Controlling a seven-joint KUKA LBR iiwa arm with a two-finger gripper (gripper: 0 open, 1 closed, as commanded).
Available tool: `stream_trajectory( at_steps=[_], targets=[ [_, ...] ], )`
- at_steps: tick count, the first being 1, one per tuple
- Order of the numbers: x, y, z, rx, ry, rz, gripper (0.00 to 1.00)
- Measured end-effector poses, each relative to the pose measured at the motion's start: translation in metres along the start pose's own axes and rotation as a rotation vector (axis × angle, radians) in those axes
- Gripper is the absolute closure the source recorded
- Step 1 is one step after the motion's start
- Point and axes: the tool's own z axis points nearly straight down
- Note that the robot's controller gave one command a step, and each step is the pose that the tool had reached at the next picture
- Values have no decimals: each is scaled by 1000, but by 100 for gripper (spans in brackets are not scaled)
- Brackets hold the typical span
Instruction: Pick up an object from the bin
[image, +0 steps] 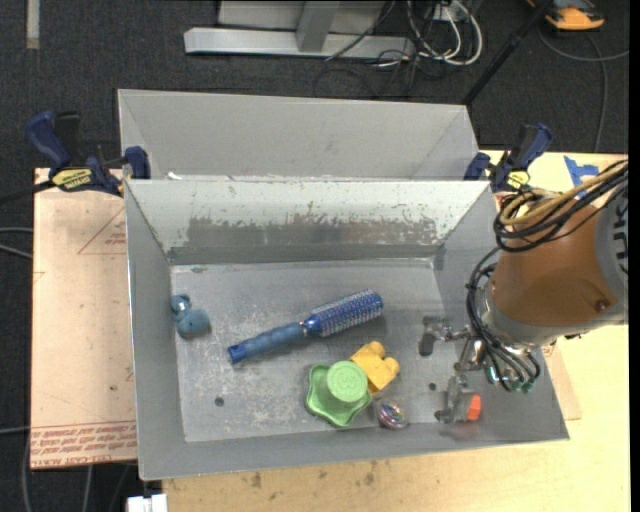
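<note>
At lower right of the bin (300, 215), the gripper (443, 372) stands spread, empty; the blue hairbrush (305, 328) at centre is likely light, rigid, best pinched across its slim handle (262, 345).

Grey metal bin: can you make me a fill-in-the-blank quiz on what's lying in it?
1. The long plastic hairbrush in the middle of the grey metal bin is ____ in colour.
2. The blocky yellow plastic piece rests against a round ____ plastic piece.
3. The robot's two-finger gripper hangs at the view's ____ side of the bin.
Missing words: blue; green; right.
</note>
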Motion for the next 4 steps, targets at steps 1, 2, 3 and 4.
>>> stream_trajectory(
  at_steps=[1,2,3,4],
  targets=[
    [-15,23,40,0,-6,-106,0],
    [-28,50,41,-1,-10,-73,0],
    [-45,72,37,2,-11,-355,0],
    [-64,70,76,3,-8,-509,0]
  ],
)
